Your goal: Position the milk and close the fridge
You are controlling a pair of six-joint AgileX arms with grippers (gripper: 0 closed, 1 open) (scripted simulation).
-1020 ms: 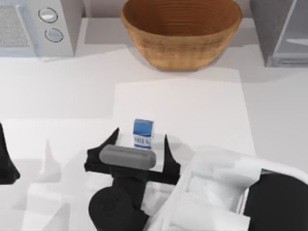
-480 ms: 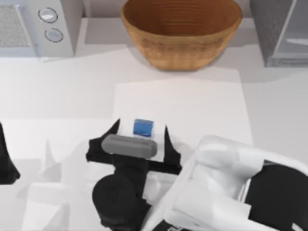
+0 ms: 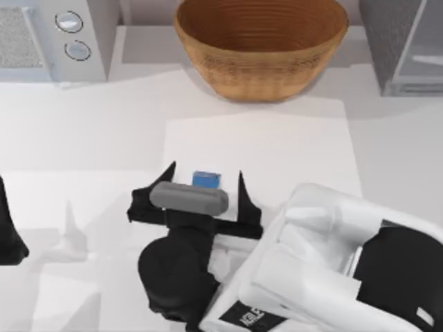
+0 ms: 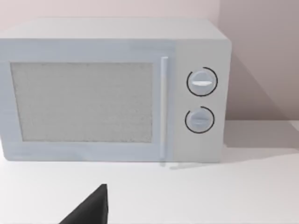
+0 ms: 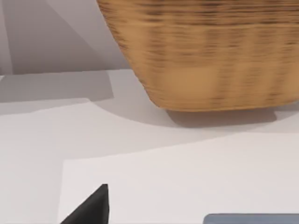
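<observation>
Blue milk (image 3: 206,179) on the white mat (image 3: 291,149), mid-table, its top showing between my right gripper's (image 3: 205,181) two spread fingers (image 3: 166,176), which flank it without visible contact; wicker basket (image 3: 261,43) beyond, at the back; fridge (image 3: 401,43) at the back right, door ajar; microwave (image 3: 52,36) at the back left; left arm (image 3: 10,232) parked at the table's left edge, finger state not discernible.

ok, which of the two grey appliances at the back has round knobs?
The microwave at the table's back left: two knobs beside its door. The fridge, back right, is a speckled box with a smooth door panel.
</observation>
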